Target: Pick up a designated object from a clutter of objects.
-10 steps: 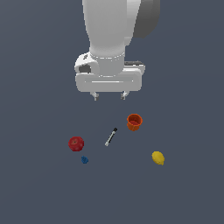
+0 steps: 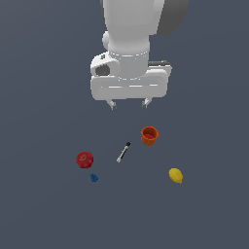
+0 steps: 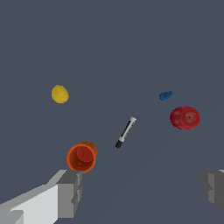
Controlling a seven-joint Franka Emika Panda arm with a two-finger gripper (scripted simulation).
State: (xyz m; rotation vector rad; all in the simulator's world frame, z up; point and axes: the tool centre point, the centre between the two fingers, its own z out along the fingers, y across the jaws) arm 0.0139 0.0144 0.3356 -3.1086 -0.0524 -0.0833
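Observation:
The designated object is a thin grey-white stick with a black end (image 2: pixel 123 152), lying flat on the dark floor in the middle of the clutter of objects; the wrist view shows the stick (image 3: pixel 125 132) too. My gripper (image 2: pixel 129 103) hangs open well above it, nothing between its fingers (image 3: pixel 69 194). The stick lies below and slightly toward the exterior view's left of the gripper's midpoint.
An orange cup (image 2: pixel 149 135) stands just to the exterior view's right of the stick. A red round fruit (image 2: pixel 84 159) and a tiny blue piece (image 2: pixel 94 178) lie to its left. A yellow lemon (image 2: pixel 175 175) sits further right and nearer the camera.
The arm has shifted slightly toward the exterior view's right and higher. The objects on the floor have not moved.

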